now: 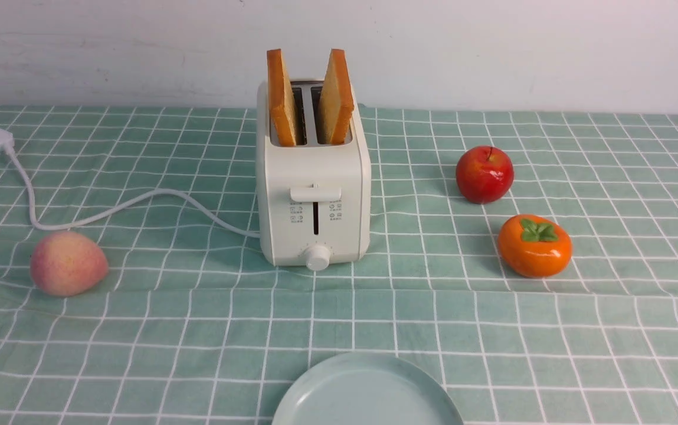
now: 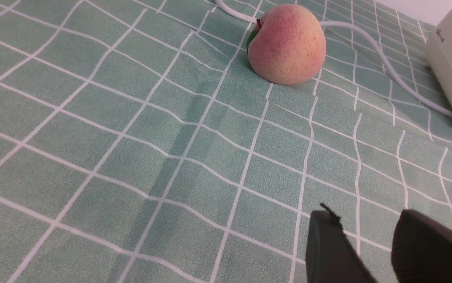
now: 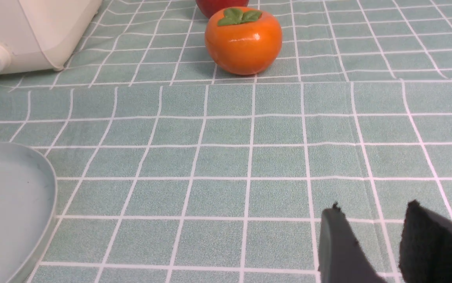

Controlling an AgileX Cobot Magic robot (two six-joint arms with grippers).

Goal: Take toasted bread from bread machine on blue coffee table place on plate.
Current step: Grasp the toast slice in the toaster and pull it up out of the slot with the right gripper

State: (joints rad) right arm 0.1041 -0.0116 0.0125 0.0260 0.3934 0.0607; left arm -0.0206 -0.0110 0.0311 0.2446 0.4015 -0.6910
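Only the front view shows the toasted bread (image 1: 281,100) upright in the bread machine (image 1: 315,177), beyond the near plate (image 1: 368,389) on the surface (image 1: 197,330). Only the wrist views show the left claw (image 2: 367,220) and right claw (image 3: 373,212), both parted, gripping nothing.

The blue coffee table (image 1: 197,330) is taken in from the robot's side, with the bread machine (image 1: 313,195) at 12 o'clock. Low, close wrist views are aimed forward: the left at the peach (image 2: 286,45) at 10 o'clock, the right at the persimmon (image 3: 243,41) at 2. The bread machine is shared by all three.
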